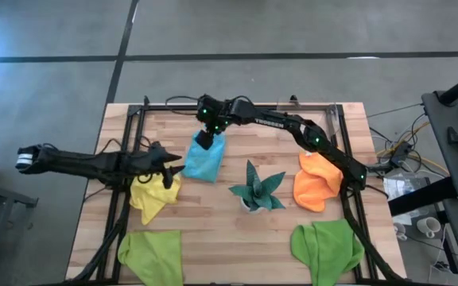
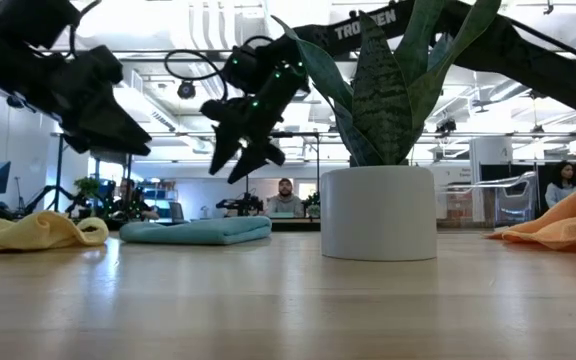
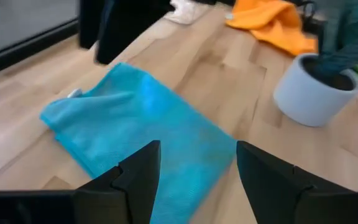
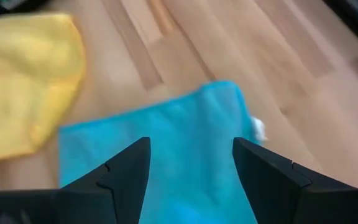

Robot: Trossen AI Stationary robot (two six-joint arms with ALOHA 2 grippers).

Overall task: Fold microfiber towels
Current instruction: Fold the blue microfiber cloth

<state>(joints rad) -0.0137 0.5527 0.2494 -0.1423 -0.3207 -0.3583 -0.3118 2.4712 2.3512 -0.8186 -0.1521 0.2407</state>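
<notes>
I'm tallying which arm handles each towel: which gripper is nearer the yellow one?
Left. The left gripper hovers at the yellow towel's upper edge; the right gripper is farther off, above the light blue towel.

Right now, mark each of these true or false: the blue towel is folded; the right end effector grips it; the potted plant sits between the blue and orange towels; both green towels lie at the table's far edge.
1. The blue towel lies folded flat. True.
2. The right end effector grips it. False: it hangs open above it, holding nothing.
3. The potted plant sits between the blue and orange towel. True.
4. Both green towels lie at the far edge. False: they lie along the near edge.
</notes>
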